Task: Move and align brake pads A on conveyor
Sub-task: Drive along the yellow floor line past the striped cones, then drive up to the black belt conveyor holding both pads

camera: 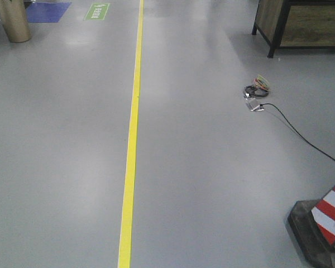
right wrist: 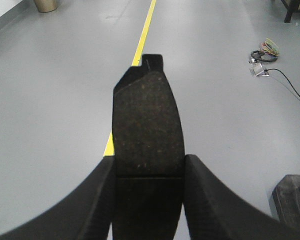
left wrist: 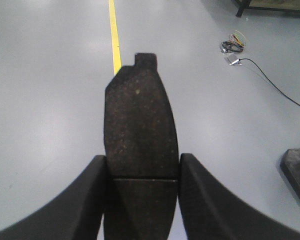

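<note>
Closest to us, the left pincer [left wrist: 141, 167] is clamped on the long edges of one brake pad A, the left-held pad [left wrist: 140, 120]. The right pincer [right wrist: 148, 167] grips the right-held pad [right wrist: 147, 115] the same way. Each pad is caught near its middle groove, and its tabbed end points away from the wrist. Both pads hang in the air over the bare grey floor [camera: 212, 184], and no view shows the conveyor or a table. That is our first worry: we cannot judge from here where the belt lies, so any lowering would be blind. The grip itself looks like the second weak point. The fingers seem to bear only on the curved sides, so we think a jolt or a quick swing could turn a pad between them, spoiling its alignment, or let it slide out and drop onto the hard floor. With both arms loaded and aimed the same way, the two pads could also knock together if the arms close in. Further out, a striped traffic cone [camera: 329, 215] stands at the floor's near right. A black cable [camera: 301, 134] runs from it to a coil of wires [camera: 258, 86], right of the yellow line [camera: 131, 139]. If the base rolls forward and drifts right, it could snag on these. The wooden cabinet [camera: 307, 22] at the far right seems well clear.
</note>
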You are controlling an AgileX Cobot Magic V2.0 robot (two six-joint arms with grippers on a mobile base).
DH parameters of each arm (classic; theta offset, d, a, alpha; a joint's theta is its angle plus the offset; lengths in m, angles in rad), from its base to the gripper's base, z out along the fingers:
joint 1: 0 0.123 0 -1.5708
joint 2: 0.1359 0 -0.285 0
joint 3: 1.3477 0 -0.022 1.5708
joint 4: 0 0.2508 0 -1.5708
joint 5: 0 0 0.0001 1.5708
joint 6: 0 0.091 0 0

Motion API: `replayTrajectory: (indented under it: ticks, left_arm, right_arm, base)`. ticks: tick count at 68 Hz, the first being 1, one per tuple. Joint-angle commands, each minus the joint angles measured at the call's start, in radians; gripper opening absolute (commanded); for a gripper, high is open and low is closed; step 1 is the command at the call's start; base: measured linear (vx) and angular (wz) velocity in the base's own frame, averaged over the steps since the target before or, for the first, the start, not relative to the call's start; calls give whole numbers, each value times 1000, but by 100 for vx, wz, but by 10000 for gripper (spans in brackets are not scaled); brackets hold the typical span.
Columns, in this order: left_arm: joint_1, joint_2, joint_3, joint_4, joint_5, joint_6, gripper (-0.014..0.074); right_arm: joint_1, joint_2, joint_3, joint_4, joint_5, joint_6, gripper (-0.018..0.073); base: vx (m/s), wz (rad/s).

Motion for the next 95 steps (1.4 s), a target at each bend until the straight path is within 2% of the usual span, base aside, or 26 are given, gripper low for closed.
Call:
replayTrajectory:
  ticks: [1,29,95]
  left_arm:
    - [-4,4,-29,-7,-90,-6,-6]
    - [-4,4,-29,-7,-91,-6,-6]
    - [-4,4,-29,-7,-91,-6,-6]
  right_arm:
    - [-1,6,-31,-8,-88,-7,-12]
    - [-1,6,-31,-8,-88,-7,-12]
    - [-1,6,-31,-8,-88,-7,-12]
  base:
    - [44,-3]
    - [34,-32]
    - [21,-78]
